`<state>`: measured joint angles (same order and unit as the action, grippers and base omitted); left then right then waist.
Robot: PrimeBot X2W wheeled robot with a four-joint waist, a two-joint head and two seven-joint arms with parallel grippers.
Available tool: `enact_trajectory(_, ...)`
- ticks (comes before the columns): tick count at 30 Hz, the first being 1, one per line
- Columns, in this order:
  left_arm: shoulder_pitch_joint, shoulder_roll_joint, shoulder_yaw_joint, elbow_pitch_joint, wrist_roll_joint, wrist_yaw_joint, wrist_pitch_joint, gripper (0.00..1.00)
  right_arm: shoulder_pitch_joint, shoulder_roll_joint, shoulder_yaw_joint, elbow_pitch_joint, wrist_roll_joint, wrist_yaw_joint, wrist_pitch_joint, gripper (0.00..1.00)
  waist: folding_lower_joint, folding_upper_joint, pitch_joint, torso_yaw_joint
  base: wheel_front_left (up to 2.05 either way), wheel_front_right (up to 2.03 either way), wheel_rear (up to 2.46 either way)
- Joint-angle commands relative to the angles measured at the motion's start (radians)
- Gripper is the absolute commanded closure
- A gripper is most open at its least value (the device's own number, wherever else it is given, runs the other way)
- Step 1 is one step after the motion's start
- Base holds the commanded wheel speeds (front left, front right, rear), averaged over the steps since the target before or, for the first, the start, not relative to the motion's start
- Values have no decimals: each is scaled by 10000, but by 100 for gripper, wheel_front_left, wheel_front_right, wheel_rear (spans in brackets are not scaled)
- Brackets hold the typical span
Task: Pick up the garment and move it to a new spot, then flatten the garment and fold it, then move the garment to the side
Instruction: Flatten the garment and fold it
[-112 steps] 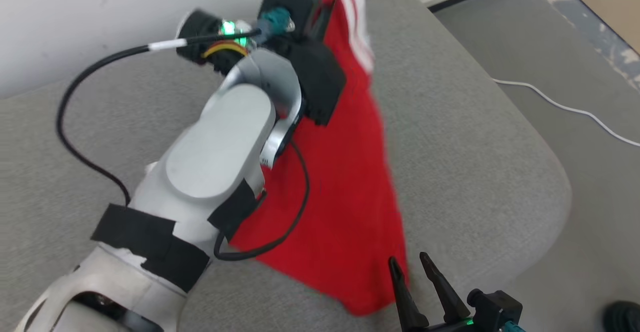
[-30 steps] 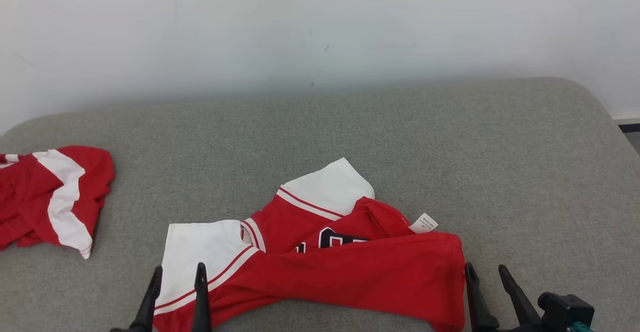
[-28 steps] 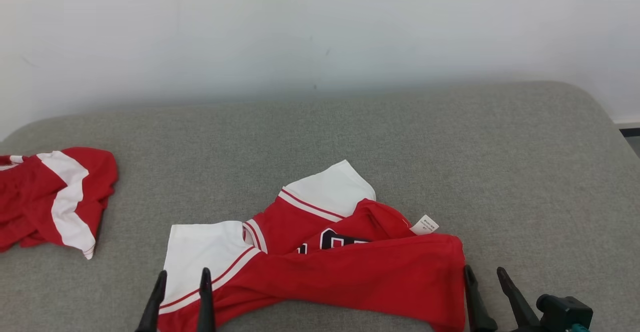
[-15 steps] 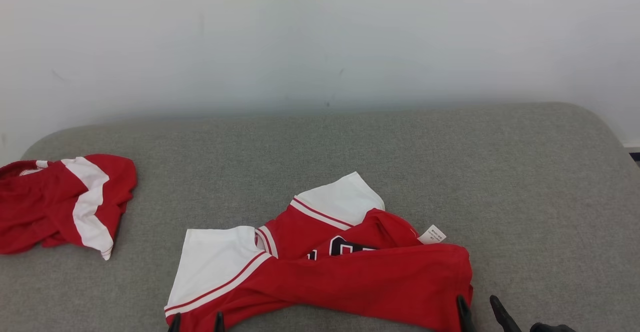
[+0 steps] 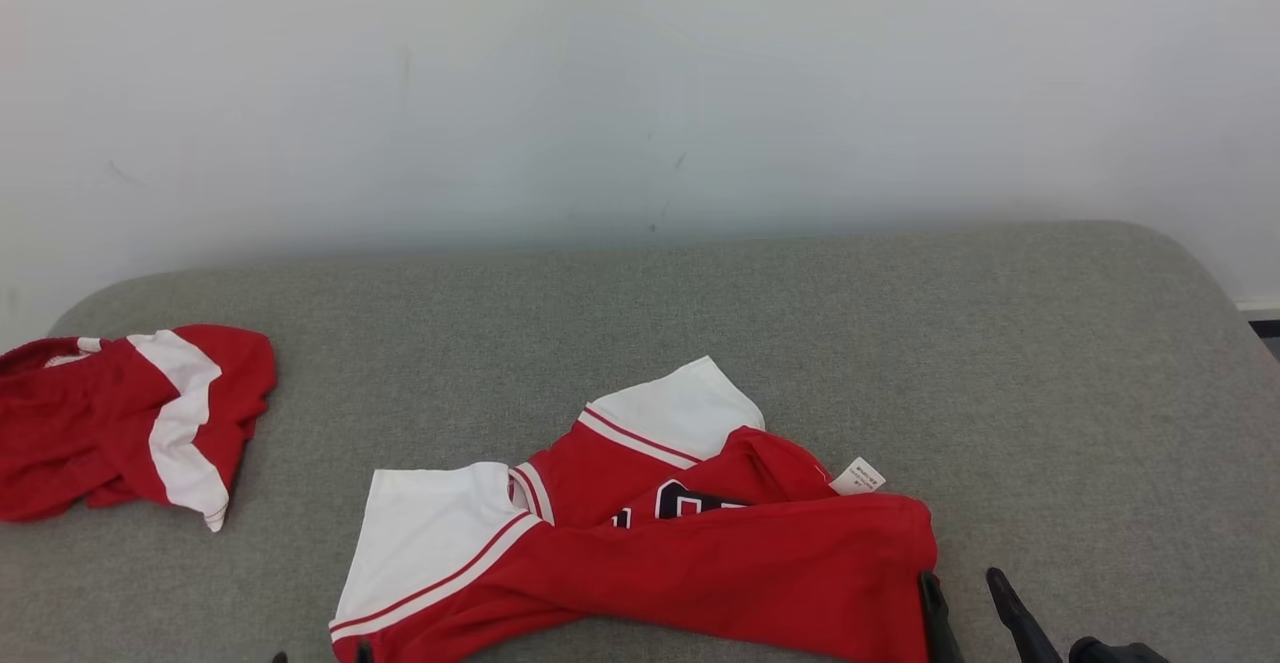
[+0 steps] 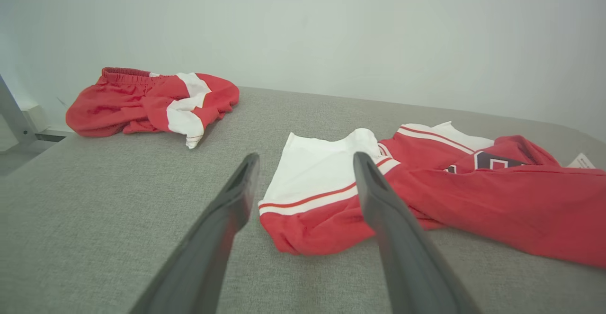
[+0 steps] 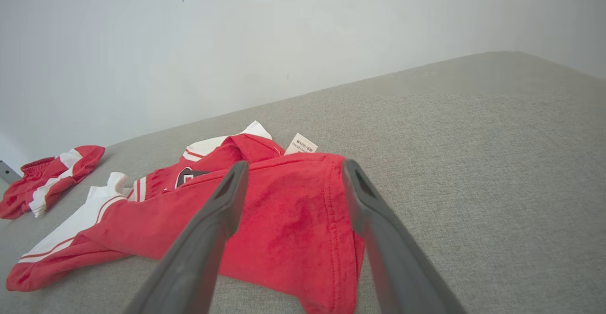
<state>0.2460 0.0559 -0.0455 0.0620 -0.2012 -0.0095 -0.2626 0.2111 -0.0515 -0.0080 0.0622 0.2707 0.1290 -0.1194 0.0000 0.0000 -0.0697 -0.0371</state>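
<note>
- A red short-sleeved jersey with white sleeves and dark chest lettering (image 5: 650,563) lies crumpled on the near middle of a grey woven padded surface (image 5: 1000,363). It is held by neither gripper.
- Its body is folded over itself in a long red band running left to right. One white sleeve (image 5: 425,533) lies flat at the near left, and the other (image 5: 680,408) points toward the far side.
- A small white care label (image 5: 857,476) sticks out at the far right of the jersey, beside the red hem.
- The left gripper (image 6: 305,158) is released and empty, its two dark fingers spread apart near the near-left white sleeve, above the grey surface.
- The right gripper (image 7: 296,165) is also released and empty, fingers apart at the jersey's near-right hem corner. From the head view its left finger stands just beside the hem edge, and I cannot tell whether it touches.
- A bunched pair of red shorts with a white stripe (image 5: 130,423) lies at the far left, well apart from the jersey.
- A plain white wall (image 5: 640,93) rises behind the surface.
</note>
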Motion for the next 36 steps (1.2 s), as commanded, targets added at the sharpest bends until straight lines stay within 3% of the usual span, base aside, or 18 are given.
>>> enact_trajectory(1, -155, -21, 198, 98, 90, -47, -32, 0, -66, 23, 37, -69, -75, 36, -66, 0, 0, 0, -5, -2, 0, 0, 0)
enact_trajectory(10, -360, -45, 739, 494, 160, -265, -32, 0, -149, 23, -52, -224, -317, 36, 115, 0, 0, 0, -49, 101, 0, 0, 0)
enact_trajectory(28, -731, -62, 505, 1259, -185, -507, 36, 0, -303, 22, -440, -356, -213, 36, 1030, 0, 0, 0, 135, 155, 0, 0, 0)
enact_trajectory(32, -1856, 200, 315, 1673, -322, -688, 929, 0, -537, 23, -638, -651, -330, 36, 1987, 0, 0, 0, 307, 200, 0, 0, 0)
enact_trajectory(36, -3278, 538, 155, 2377, -443, -763, 2602, 0, -1075, 25, -970, -992, -447, 36, 3470, 0, 0, 0, 550, 114, 0, 0, 0)
